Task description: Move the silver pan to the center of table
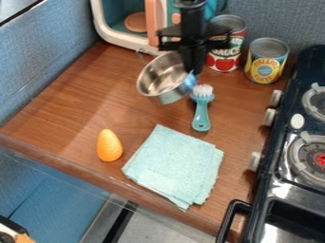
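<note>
The gripper (193,67) hangs down at the top of the work surface, just right of centre. It is shut on the right side of the silver pan (160,79), covering part of the rim there. The pan is tilted, its opening turned toward the upper left and its outer wall showing at the lower right. Whether its base touches the wooden table (70,107) cannot be told.
A teal brush (201,111) lies just right of the pan. Two cans, one red (224,52) and one yellow (266,64), stand behind. Nearer are an orange object (109,145) and a folded cloth (176,163). A stove (279,190) borders the right side.
</note>
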Controlling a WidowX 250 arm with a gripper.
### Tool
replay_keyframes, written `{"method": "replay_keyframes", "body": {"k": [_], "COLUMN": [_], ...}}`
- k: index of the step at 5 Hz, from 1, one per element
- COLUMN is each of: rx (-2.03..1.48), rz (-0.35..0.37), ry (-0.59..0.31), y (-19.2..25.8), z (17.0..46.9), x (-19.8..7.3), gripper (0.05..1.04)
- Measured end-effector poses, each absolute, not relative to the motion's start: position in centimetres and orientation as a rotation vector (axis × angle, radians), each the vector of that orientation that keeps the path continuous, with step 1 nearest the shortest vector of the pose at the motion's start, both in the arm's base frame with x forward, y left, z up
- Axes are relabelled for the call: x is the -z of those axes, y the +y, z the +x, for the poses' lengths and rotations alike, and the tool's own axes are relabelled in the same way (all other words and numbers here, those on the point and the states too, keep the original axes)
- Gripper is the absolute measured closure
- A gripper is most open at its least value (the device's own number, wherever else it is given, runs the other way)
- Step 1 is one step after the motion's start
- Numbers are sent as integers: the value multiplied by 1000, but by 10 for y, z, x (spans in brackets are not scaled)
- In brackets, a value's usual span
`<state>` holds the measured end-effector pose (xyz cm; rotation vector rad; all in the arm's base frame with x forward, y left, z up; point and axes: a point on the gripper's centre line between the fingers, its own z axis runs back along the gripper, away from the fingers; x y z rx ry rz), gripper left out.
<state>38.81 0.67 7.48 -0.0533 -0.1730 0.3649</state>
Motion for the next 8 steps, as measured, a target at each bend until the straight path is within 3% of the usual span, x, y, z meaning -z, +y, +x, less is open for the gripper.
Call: {"method": "replay_keyframes", "body": {"k": [2,3,4,6,7,8], "rx": [-358,-378,-395,-343,-273,-238], "rz": [49,56,56,72,60,43], "ry": [-94,-84,-89,-141,-178,-164], "y": [35,41,43,44,34,30], "z": [402,400,400,404,402,400], "x": [-38,-36,-35,-50,-67,-65], "gripper": [1016,988,827,250,76,81]}}
